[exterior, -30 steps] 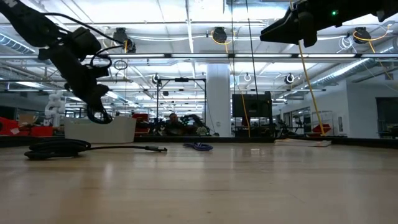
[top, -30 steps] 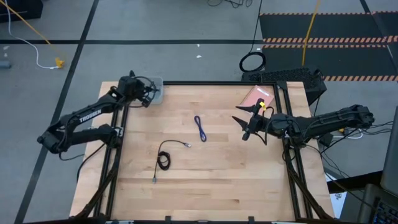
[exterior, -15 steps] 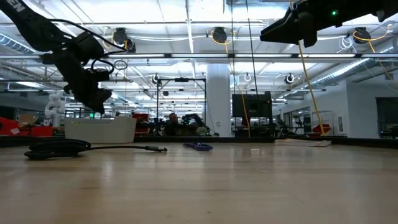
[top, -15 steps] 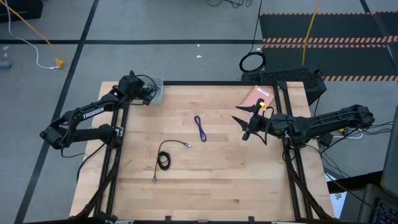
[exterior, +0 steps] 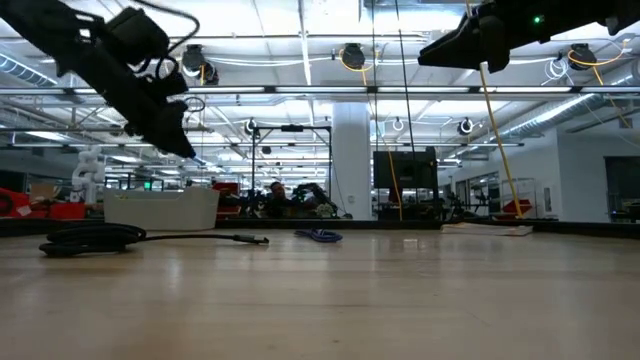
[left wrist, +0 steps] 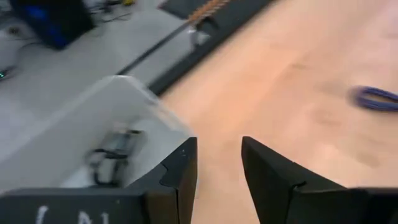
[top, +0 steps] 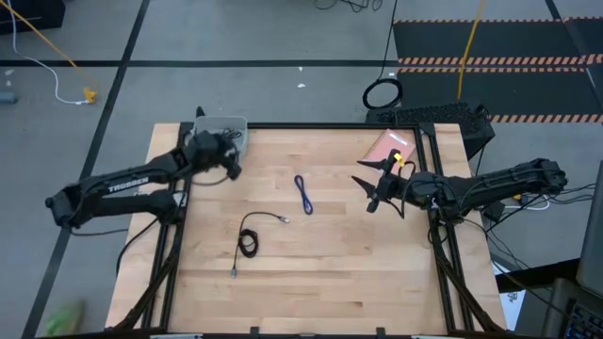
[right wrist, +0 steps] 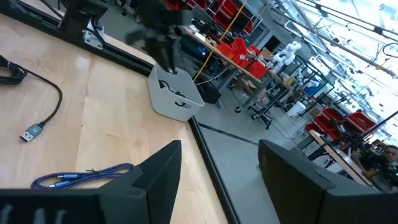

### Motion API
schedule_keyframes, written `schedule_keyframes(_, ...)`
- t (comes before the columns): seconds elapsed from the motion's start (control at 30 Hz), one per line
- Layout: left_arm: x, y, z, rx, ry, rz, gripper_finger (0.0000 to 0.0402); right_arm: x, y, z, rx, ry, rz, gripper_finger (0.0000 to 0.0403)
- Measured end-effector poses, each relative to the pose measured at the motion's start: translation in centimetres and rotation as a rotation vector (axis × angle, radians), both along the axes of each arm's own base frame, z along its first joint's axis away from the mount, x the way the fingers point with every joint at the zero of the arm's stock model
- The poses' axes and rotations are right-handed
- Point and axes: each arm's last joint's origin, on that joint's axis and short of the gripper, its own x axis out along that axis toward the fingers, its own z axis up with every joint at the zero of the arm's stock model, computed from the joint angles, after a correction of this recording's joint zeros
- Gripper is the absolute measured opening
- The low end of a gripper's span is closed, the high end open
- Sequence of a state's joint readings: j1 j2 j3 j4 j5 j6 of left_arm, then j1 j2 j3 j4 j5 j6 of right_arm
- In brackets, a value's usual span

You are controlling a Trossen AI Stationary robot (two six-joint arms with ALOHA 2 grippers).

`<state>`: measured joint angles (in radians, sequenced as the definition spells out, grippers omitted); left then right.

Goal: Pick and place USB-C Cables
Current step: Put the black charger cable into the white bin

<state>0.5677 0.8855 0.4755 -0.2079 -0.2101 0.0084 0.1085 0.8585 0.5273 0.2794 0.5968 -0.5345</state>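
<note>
Overhead, we see the left gripper (top: pixel 229 162) raised just beside the grey bin (top: pixel 233 125) at the table's far left corner, its fingers (left wrist: pixel 180 171) slightly parted and holding nothing. One black cable (left wrist: pixel 112 149) lies coiled inside that bin. On the wooden table (top: pixel 330 264), the second black cable (top: pixel 249 241) sits toward the left middle, with the blue-purple cable (top: pixel 303 194) near the centre. We find the right gripper (top: pixel 369 188) hanging well above the table's right side, fingers (right wrist: pixel 155 180) spread and empty.
</note>
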Motion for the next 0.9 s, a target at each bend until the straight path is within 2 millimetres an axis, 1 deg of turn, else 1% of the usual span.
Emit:
schedule_keyframes(0.1, 0.5, -2.3, 0.1, -0.056, -0.022, -0.080, 0.0122, 0.0, 0.0, 0.0, 0.019, -0.009, -0.001, 0.0208)
schedule_keyframes(0.37, 1.9, -8.6, -0.1, -0.208, -0.070, -0.329, 0.0120, 0.1, 0.3, -0.1, 0.103, -0.034, 0.089, 0.0208)
schedule_keyframes(0.53, 2.1, -11.9, -0.4, -0.295, -0.093, -0.386, 0.0120, 0.1, 0.3, -0.3, 0.165, -0.043, 0.081, 0.0208)
schedule_keyframes(0.63, 2.2, -13.7, -0.9, -0.363, -0.078, -0.425, 0.0122, 0.1, 0.3, -0.6, 0.206, -0.035, 0.077, 0.0208)
schedule_keyframes(0.7, 2.3, -14.8, -1.3, -0.411, -0.068, -0.433, 0.0133, 0.1, 0.5, -0.7, 0.229, -0.031, 0.086, 0.0208)
schedule_keyframes(0.77, 2.3, -15.7, -1.8, -0.450, -0.050, -0.423, 0.0153, 0.1, 0.7, -0.8, 0.256, -0.020, 0.118, 0.0208)
schedule_keyframes(0.9, 2.6, -17.0, -3.4, -0.498, 0.019, -0.373, 0.0207, 0.1, 1.1, -0.9, 0.288, -0.021, 0.170, 0.0208)
